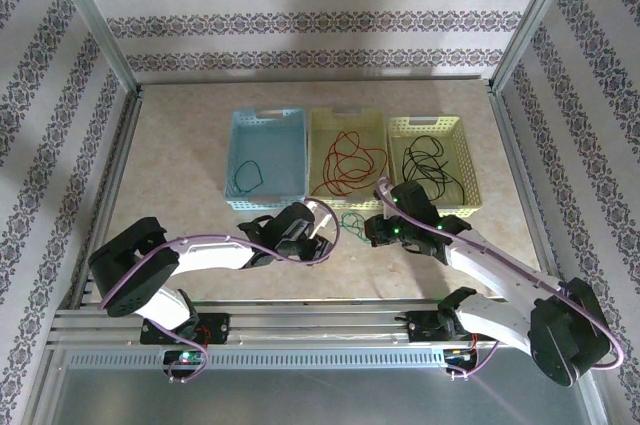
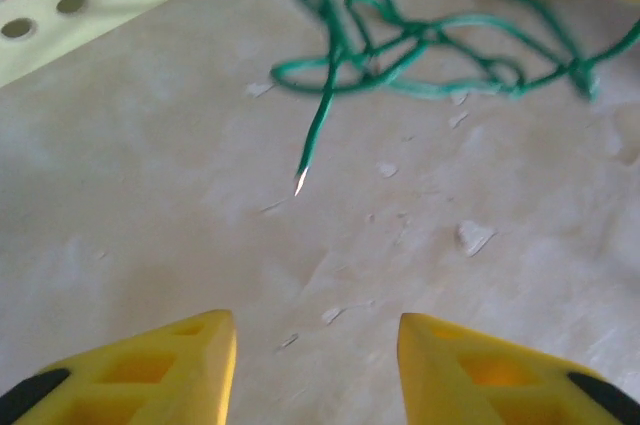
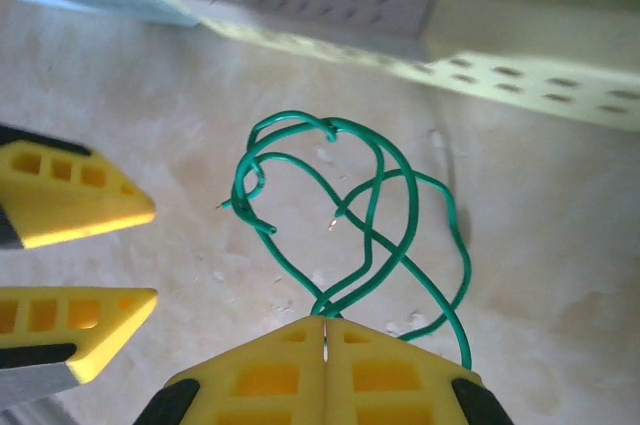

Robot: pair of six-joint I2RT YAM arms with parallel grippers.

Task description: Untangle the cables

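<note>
Right tool (image 3: 326, 330) has its yellow tips pressed together on a thin green cable (image 2: 316, 130), which lies in loose tangled loops on the table (image 2: 150, 225) just before the middle basket (image 1: 345, 115). Left tool (image 2: 317, 330) stands wide open and empty, facing the cable's bare end.

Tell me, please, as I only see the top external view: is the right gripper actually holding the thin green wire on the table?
Observer: Yes, the right wrist view shows the right gripper shut on the thin green wire, its loops lying ahead on the table.
Operator: Thank you. Is the left gripper holding it too?
Observer: No, the left gripper is open, and the wire's bare end lies on the table ahead of it.
</note>
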